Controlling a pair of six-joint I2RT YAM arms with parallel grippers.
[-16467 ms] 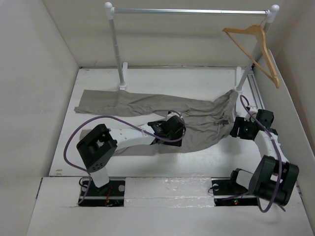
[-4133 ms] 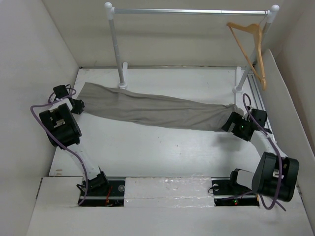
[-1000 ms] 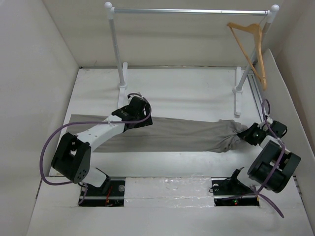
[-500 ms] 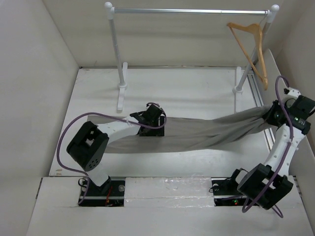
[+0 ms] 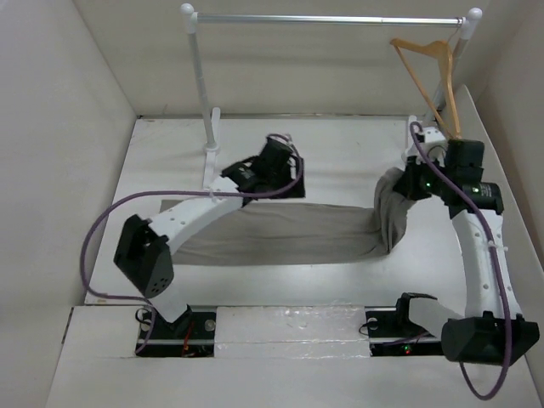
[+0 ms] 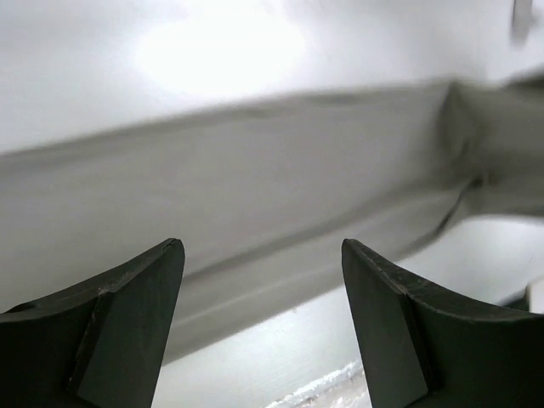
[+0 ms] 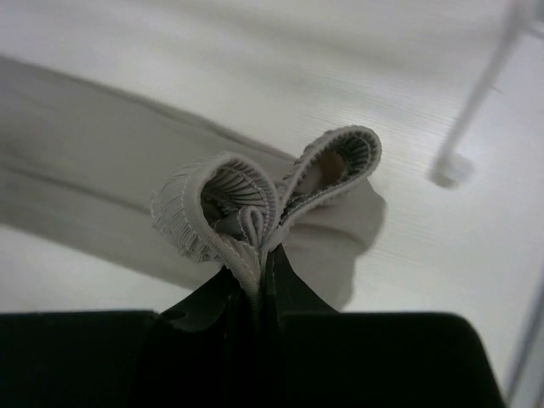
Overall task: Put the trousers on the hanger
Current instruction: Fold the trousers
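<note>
Clamping the trousers point(image 5: 280, 234) waistband, right jaws hold it raised at 3 o'clock; left jaws spread wide, empty.

Plain grey-beige trousers point(image 5: 280, 234) with a paler ribbed waistband point(image 7: 255, 204), light tan wooden hanger point(image 5: 429, 72), silver rail point(image 5: 331, 19) on white posts point(image 5: 197, 76), white table point(image 5: 340, 144), white arms point(image 5: 191, 212) with black joints, purple cables point(image 5: 88, 246), dark grey left gripper point(image 6: 263, 255).

Left wrist view: trousers point(image 6: 255, 170) blurred, fingers point(image 6: 119, 331) cut off at the bottom edge; from above, left arm point(image 5: 195, 208) hides the trousers' corner
</note>
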